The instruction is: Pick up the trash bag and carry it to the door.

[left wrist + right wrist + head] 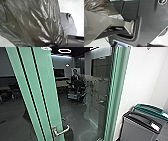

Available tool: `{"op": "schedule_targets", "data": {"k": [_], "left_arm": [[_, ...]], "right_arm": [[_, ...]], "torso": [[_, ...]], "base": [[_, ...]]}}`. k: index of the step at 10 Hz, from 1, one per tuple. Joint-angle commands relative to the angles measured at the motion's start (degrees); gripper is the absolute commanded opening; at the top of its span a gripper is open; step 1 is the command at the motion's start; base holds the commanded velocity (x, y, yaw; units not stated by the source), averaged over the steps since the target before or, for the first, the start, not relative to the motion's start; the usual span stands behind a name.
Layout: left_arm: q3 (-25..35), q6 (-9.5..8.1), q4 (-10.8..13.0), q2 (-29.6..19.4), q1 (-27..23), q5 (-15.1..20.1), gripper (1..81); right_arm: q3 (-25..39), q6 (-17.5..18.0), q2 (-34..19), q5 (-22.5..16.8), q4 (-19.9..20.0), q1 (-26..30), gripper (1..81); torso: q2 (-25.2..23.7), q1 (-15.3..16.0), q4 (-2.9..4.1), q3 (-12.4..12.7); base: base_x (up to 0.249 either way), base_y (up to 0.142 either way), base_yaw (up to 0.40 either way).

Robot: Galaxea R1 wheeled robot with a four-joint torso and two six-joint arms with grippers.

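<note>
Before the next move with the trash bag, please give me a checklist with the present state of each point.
1. Trash bag at the left arm: ok, large in the left wrist view.
2. Grip on it secure: cannot tell.
3. Door ahead: ok, its handle is in sight.
4. Door open: cannot tell.
5. Grey bin out of the doorway: ok, right of it.
6. Person well away: ok, small and distant.

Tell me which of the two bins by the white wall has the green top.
The rear bin, partly hidden behind the other; its top is green, while the front bin has a black one.
</note>
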Motion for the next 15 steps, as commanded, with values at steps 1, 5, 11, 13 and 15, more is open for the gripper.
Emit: {"op": "schedule_targets", "data": {"k": [1, 5, 11, 13, 15], "left_arm": [[0.24, 0.46, 0.72, -0.02, -3.18, 2.72, 1.0], [0.24, 0.46, 0.81, -0.20, -3.18, 2.72, 1.0], [0.24, 0.37, 1.86, -0.20, -3.18, 2.72, 1.0], [0.24, 0.37, 2.04, -0.28, -3.18, 2.81, 1.0], [0.24, 0.37, 2.04, -0.28, -3.01, 2.90, 1.0]], "right_arm": [[0.48, -0.16, 0.36, -2.95, -0.49, 2.26, 81.1], [0.65, -0.25, 0.36, -2.86, -0.49, 2.00, 81.1], [0.65, -0.25, 0.36, -2.77, -0.49, 2.00, 81.1], [0.73, -0.25, 0.36, -2.77, -0.49, 1.91, 81.1], [0.74, -0.25, 0.36, -2.77, -0.57, 1.82, 81.1]], "torso": [[0.00, 0.00, 0.00, 0.00], [0.00, 0.00, 0.00, 0.00], [0.00, 0.00, 0.00, 0.00], [0.00, 0.00, 0.00, 0.00], [0.00, 0.00, 0.00, 0.00]], "base": [[0.000, 0.000, 0.110], [0.000, 0.000, 0.230], [0.000, 0.000, 0.306], [0.000, 0.000, 0.306], [0.000, 0.000, 0.306]]}}
